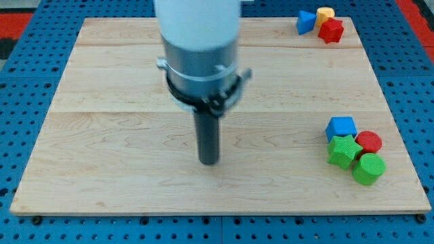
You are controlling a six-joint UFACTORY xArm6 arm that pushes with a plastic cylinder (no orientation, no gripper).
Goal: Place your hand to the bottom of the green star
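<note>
The green star lies near the view's right edge of the wooden board, in a tight cluster. A blue cube touches it above, a red cylinder sits to its right, and a green cylinder sits at its lower right. My tip is the end of the dark rod near the board's middle. It is far to the left of the green star, at about the star's height in the view, touching no block.
At the view's top right corner of the board a blue triangle block, a yellow block and a red star-like block stand close together. A blue pegboard surrounds the board.
</note>
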